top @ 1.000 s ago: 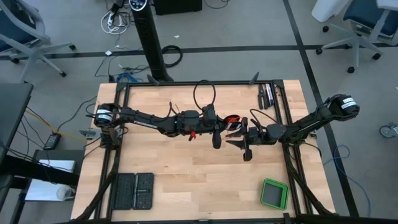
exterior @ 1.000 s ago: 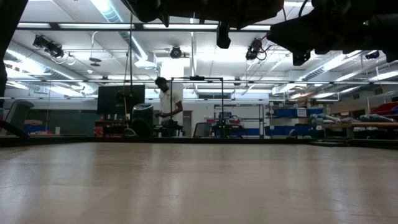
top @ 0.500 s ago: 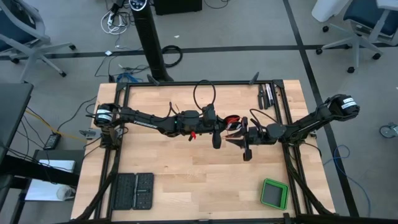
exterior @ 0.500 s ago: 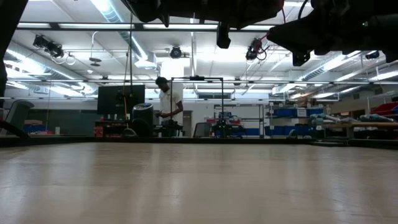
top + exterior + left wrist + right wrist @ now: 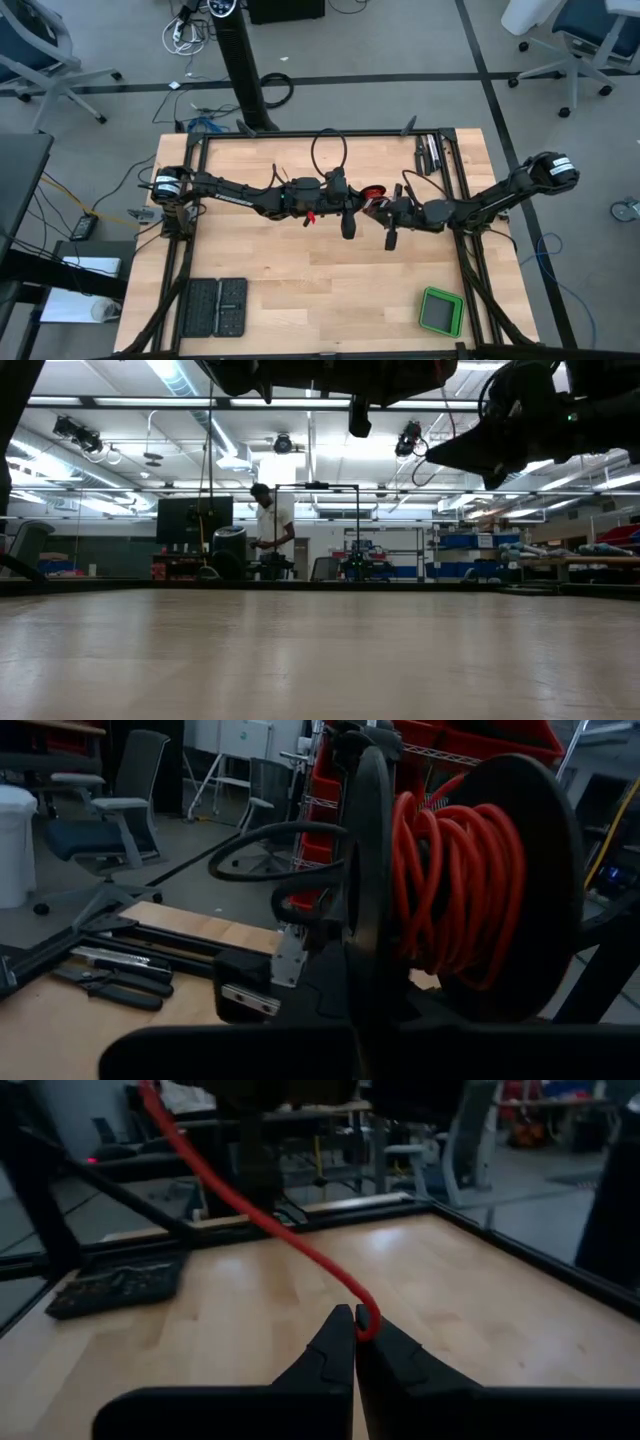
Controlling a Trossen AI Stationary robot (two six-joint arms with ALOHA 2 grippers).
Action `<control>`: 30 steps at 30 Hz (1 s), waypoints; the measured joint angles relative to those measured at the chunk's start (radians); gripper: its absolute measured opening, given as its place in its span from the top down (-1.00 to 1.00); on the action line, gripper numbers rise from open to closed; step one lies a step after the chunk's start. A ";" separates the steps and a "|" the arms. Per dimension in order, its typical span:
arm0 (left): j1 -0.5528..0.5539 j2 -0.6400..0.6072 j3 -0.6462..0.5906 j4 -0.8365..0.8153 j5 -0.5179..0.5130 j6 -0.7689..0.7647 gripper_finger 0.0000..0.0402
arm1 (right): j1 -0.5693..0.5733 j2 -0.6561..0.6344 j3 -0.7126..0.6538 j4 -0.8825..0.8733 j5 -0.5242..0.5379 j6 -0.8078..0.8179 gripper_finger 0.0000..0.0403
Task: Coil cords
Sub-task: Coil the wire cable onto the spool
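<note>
- Overhead, both arms reach inward and meet mid-table, the left gripper [image 5: 350, 205] beside the right gripper [image 5: 385, 210].
- Left wrist: red-orange cord [image 5: 450, 885] wound on a black spool [image 5: 520, 890] — clamped in closed fingers.
- Right wrist: fingertips [image 5: 340, 1342] pinched together on the cord's free end.

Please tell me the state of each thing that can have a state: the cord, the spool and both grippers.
Red cord: mostly wound on the spool, with a free length running to the right gripper.
Spool: black, lifted above the table, held by the left gripper.
Left gripper: shut on the spool.
Right gripper: shut, pinching the cord at its fingertips.
</note>
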 joint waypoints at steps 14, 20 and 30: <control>0.000 0.001 0.000 -0.165 -0.067 0.062 1.00 | 0.013 -0.073 0.159 -0.361 -0.044 -0.005 1.00; 0.000 0.001 0.000 -0.287 -0.100 0.091 1.00 | 0.096 -0.192 0.263 -0.837 0.090 0.168 1.00; 0.000 0.001 0.000 -0.347 -0.093 0.115 1.00 | 0.156 -0.412 0.304 -1.508 0.177 0.612 1.00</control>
